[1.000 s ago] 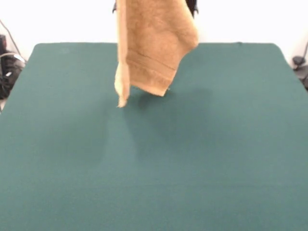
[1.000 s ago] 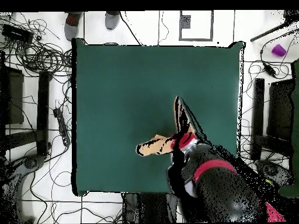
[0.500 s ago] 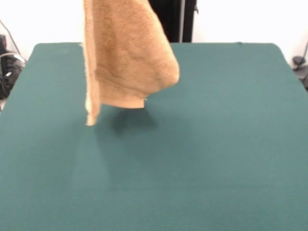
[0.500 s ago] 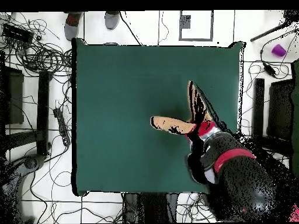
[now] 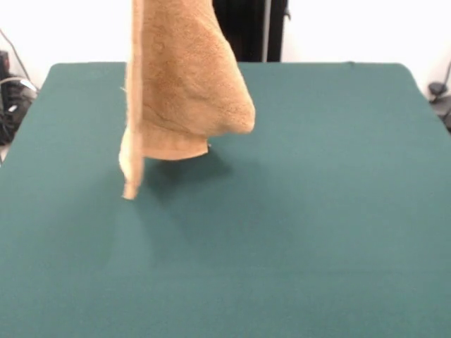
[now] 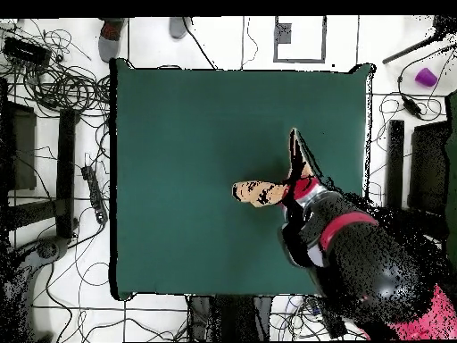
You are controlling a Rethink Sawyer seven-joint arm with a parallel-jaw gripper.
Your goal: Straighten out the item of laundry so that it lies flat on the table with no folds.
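Observation:
The golden-orange towel (image 5: 184, 84) hangs bunched and folded in the air over the far left-centre of the green table (image 5: 317, 211). Its top runs out of the front view, and its lowest corner dangles close above the felt. In the overhead view the towel (image 6: 259, 191) shows as a narrow strip right of the table's (image 6: 196, 134) middle. My gripper (image 6: 299, 190) sits at the strip's right end, shut on the towel's upper edge, with the red and black arm behind it. The front view does not show the gripper.
The black pedestal (image 5: 250, 32) stands behind the table's far edge. Cables (image 6: 62, 85) cover the floor left of the table in the overhead view. A person's shoes (image 6: 112, 31) show at the top edge. A purple object (image 6: 426, 77) lies on the floor at the right.
The hanging towel has swung from the table's far centre toward the front view's left and sunk a little. In the overhead view the arm moved right and up.

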